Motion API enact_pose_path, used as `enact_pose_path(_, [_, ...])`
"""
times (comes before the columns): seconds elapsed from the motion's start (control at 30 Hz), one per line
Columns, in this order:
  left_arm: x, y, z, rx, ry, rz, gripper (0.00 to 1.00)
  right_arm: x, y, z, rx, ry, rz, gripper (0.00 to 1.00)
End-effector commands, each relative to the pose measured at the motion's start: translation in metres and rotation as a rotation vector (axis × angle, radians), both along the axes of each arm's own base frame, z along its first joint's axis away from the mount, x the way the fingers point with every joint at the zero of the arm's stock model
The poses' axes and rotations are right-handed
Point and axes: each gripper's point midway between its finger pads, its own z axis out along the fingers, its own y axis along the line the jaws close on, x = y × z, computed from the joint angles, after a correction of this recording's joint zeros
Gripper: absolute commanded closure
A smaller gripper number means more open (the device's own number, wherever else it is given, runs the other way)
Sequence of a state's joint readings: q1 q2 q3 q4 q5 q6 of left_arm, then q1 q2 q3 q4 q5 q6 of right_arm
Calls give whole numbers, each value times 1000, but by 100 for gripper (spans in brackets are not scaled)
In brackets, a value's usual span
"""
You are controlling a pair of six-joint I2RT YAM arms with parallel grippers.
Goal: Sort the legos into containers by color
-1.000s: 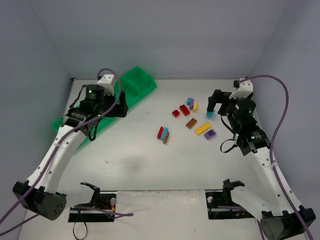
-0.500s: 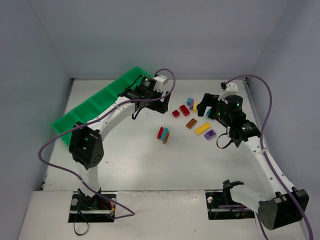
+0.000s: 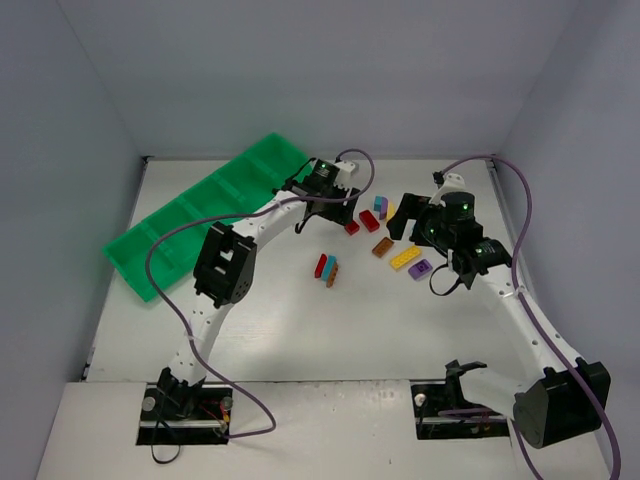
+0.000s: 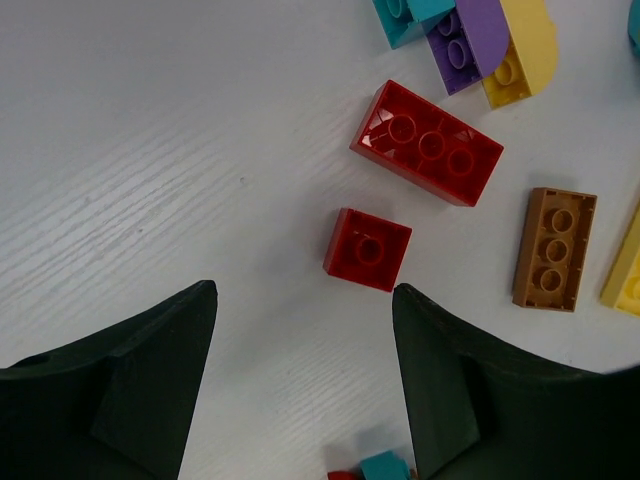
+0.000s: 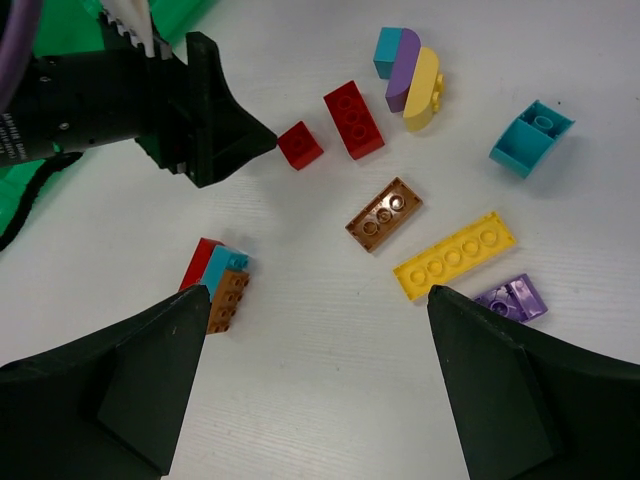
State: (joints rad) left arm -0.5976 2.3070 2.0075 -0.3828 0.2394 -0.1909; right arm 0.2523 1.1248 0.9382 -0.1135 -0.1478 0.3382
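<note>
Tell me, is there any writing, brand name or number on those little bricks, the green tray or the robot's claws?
No text can be read in any view.
red brick: the studs show only plain rings; any mark on them is too small to read.
green tray: no label visible.
left gripper: black, with small white print, too small to read.
right gripper: plain black, no print.

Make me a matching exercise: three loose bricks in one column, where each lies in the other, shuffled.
Column one:
1. small red brick
2. long yellow brick
3. loose brown brick

Column two:
A. beside the lone purple brick
B. between the big red brick and the long yellow brick
C. just ahead of the open left pincer

Pairs: 1-C, 2-A, 3-B
</note>
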Motion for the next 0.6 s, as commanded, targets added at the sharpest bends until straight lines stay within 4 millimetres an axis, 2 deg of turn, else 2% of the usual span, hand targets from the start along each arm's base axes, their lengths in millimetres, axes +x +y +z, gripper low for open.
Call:
enact_pose_path(0.0, [17,-24,47,-73,-144,-66,35,4,6,10,30,-28,12,14])
enact_pose_path(0.13, [17,-35,42,-94,-160,-122,35,2,4,6,24,-17,5,14])
enact_pose_path(0.57, [14,-56,1,-52,-136,-141,36,-5,-1,-3,0,9,-3,13])
